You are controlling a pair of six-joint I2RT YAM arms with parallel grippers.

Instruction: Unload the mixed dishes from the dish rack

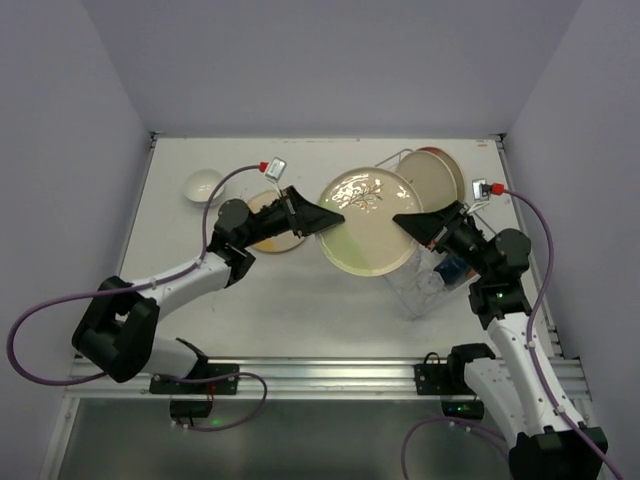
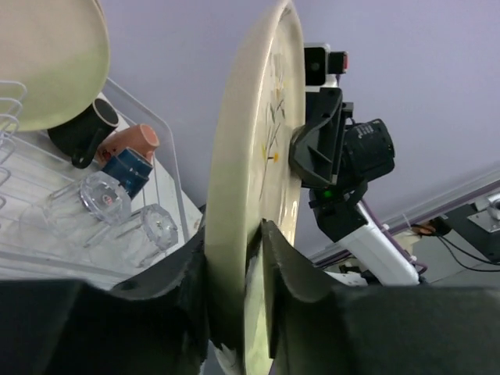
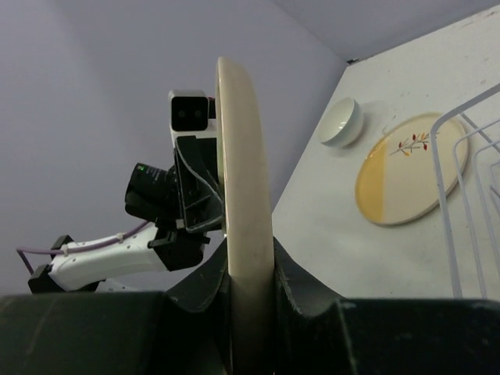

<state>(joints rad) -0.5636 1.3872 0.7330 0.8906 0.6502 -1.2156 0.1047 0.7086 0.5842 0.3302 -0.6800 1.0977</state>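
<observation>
A cream plate with a green half and a sprig mark (image 1: 368, 222) hangs above the table, over the left edge of the dish rack (image 1: 412, 296). My left gripper (image 1: 318, 218) is shut on its left rim and my right gripper (image 1: 405, 222) on its right rim. The left wrist view shows the plate (image 2: 250, 156) edge-on between my left gripper's (image 2: 234, 234) jaws. The right wrist view shows it (image 3: 244, 195) between my right gripper's (image 3: 250, 254) jaws. In the rack are a pink-half plate (image 1: 440, 175), two clear glasses (image 2: 101, 199), a dark cup (image 2: 86, 133), a salmon cup (image 2: 133, 144) and a blue cup (image 2: 125, 172).
A yellow-half plate (image 3: 410, 168) lies flat on the table under my left arm. A small white bowl (image 1: 203, 185) sits at the far left. The rack's wire wall (image 3: 449, 195) stands close to my right gripper. Walls close in the table on three sides.
</observation>
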